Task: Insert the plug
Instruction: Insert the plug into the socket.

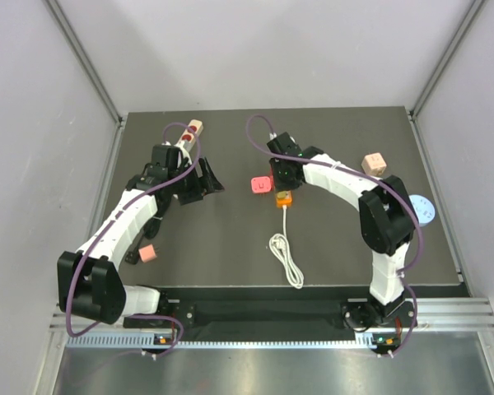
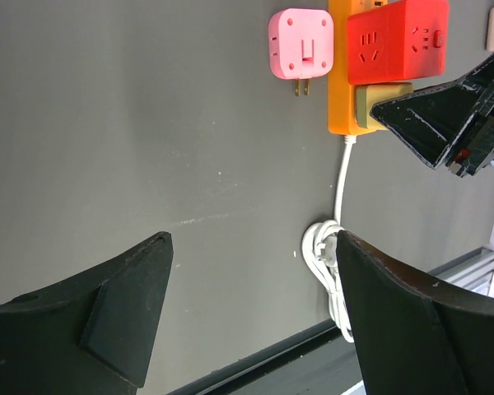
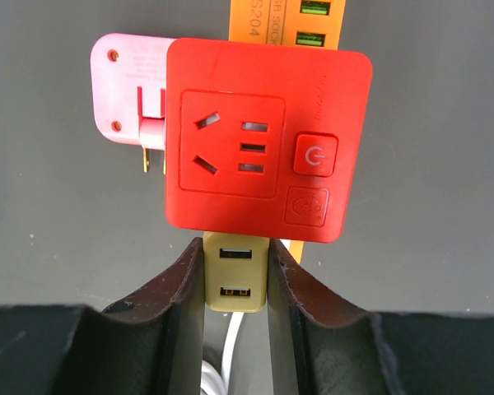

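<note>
The red plug (image 3: 267,148) is a squarish cube sitting on top of the orange power strip (image 3: 267,20), socket face toward the right wrist camera. From the left wrist view the red plug (image 2: 399,37) covers the orange power strip (image 2: 339,99) across its width. My right gripper (image 3: 236,247) is shut on a yellowish USB block (image 3: 236,284) that stands on the strip right next to the plug. In the top view the right gripper (image 1: 281,183) hides the plug. My left gripper (image 2: 253,239) is open and holds nothing, hovering over bare table well left of the strip.
A pink adapter (image 3: 128,99) lies with its prongs pointing sideways beside the strip, touching the plug's left side. The strip's white cable (image 1: 288,259) coils toward the near edge. A beige power strip (image 1: 189,136), a small pink piece (image 1: 148,253), a beige cube (image 1: 374,162) and a blue disc (image 1: 422,210) lie around.
</note>
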`<action>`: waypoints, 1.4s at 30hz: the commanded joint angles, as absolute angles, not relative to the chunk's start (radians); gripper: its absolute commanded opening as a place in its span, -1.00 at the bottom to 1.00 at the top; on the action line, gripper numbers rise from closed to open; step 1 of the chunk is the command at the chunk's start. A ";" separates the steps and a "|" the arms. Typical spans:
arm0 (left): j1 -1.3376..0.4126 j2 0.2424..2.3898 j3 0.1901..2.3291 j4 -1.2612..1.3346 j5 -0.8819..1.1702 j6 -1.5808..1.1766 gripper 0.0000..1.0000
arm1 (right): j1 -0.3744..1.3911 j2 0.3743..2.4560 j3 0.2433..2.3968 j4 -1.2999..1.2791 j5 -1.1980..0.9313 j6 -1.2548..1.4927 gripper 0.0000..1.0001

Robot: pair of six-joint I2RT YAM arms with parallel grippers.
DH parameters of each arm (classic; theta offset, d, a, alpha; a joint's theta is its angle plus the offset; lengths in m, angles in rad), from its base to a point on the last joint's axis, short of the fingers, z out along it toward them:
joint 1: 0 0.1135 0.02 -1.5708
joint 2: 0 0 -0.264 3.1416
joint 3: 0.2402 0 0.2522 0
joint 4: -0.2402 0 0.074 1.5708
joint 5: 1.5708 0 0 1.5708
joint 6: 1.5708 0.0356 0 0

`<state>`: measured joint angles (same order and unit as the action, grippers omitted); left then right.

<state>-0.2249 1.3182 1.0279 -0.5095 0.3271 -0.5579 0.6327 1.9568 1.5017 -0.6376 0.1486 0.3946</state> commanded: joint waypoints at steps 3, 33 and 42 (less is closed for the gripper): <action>-0.222 1.309 1.048 -0.517 0.305 -0.555 0.69 | 0.661 2.172 1.302 -0.623 0.121 0.420 -1.00; -0.222 1.287 1.045 -0.523 0.307 -0.603 0.68 | 0.828 2.011 0.970 -0.426 0.233 0.520 -1.00; -0.222 1.278 1.045 -0.523 0.298 -0.604 0.69 | 0.815 2.013 1.006 -0.454 0.255 0.505 -0.92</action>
<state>-0.2249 1.3170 1.0279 -0.5259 0.3141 -0.6037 0.7708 1.8442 1.1206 -0.0429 0.4717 0.4538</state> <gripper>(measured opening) 0.844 0.288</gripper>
